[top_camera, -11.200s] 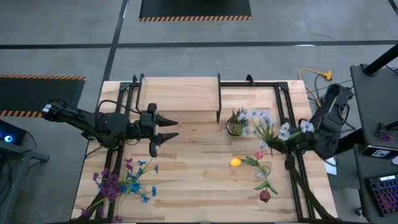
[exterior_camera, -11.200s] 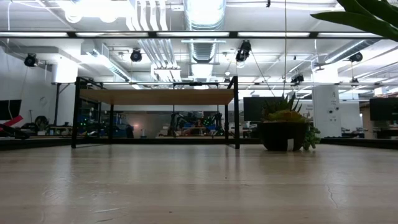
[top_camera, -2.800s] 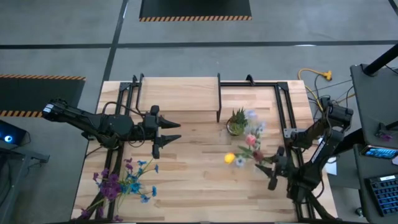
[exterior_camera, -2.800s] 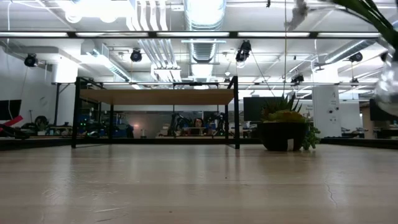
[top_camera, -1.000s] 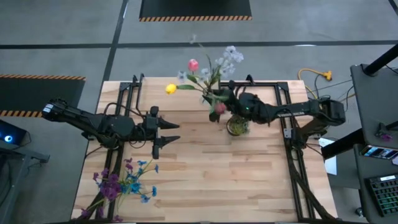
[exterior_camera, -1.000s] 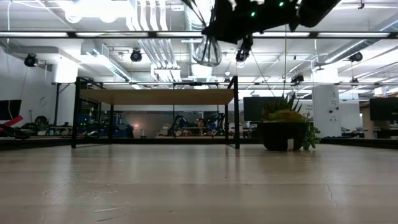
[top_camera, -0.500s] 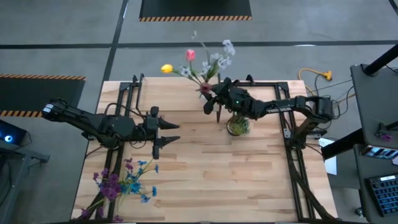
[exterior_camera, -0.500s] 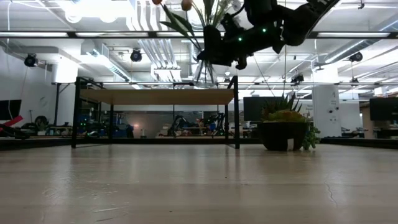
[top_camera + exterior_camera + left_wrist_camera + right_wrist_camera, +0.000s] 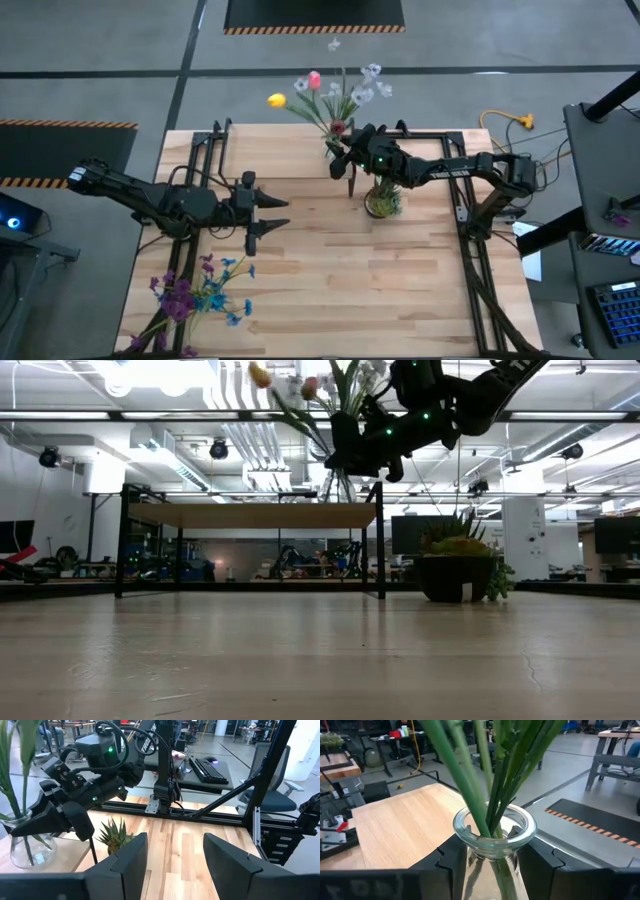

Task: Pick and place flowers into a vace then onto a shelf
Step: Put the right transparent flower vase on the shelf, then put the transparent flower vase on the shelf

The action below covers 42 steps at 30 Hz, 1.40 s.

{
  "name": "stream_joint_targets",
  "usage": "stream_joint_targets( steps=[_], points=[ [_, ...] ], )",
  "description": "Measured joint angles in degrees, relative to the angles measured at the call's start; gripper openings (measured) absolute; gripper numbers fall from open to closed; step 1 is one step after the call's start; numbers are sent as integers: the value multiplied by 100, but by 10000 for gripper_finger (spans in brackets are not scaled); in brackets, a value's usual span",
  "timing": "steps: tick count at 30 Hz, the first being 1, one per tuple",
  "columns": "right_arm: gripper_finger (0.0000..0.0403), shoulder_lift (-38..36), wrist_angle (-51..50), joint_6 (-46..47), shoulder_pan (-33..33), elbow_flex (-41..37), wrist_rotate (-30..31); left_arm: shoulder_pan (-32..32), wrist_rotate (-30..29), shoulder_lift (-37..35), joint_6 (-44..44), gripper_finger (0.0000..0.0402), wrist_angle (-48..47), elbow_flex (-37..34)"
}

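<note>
Glass is slippery and easy to break, so the right gripper (image 9: 490,857) is pinching the vase (image 9: 494,836) by its thin neck, holding the light flowers (image 9: 335,95) upright over the shelf (image 9: 285,152) at the tabletop's far edge.

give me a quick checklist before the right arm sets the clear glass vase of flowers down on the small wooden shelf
1. Grip: right gripper fingers clamp the clear glass vase at its neck. Ok.
2. Flowers seated in the vase, stems through the mouth. Ok.
3. Vase upright, seen in the low view. Ok.
4. Vase over the low light-wood shelf, near its right end. Ok.
5. Vase base touching the shelf: cannot tell.
6. Left gripper open over the table, away from the shelf. Ok.
</note>
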Motion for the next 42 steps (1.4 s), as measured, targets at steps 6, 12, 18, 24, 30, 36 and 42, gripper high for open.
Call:
stream_joint_targets(
  steps=[6, 12, 18, 24, 30, 36, 42],
  points=[
    [136, 0, -7, -23, 11, 2, -14, 0, 0, 0, 0, 177, 2, 0],
    [151, 0, -37, -26, 7, 2, -10, 0, 2, 0, 0, 177, 2, 0],
    [196, -11, -146, 13, 15, 2, -305, 0, 0, 0, 0, 177, 0, 0],
    [240, -173, -528, 44, 66, -2, -416, 0, 0, 0, 0, 177, 0, 0],
    [263, -766, -1170, -179, 118, -2, -413, 0, 2, 0, 0, 177, 0, 0],
    [269, -1624, -2614, -280, 367, -190, -414, -1, 0, 0, 0, 177, 0, 0],
    [249, -2829, -2617, -373, 1228, -1516, -474, -2, 0, 0, 67, 177, -13, -2]
  ],
)
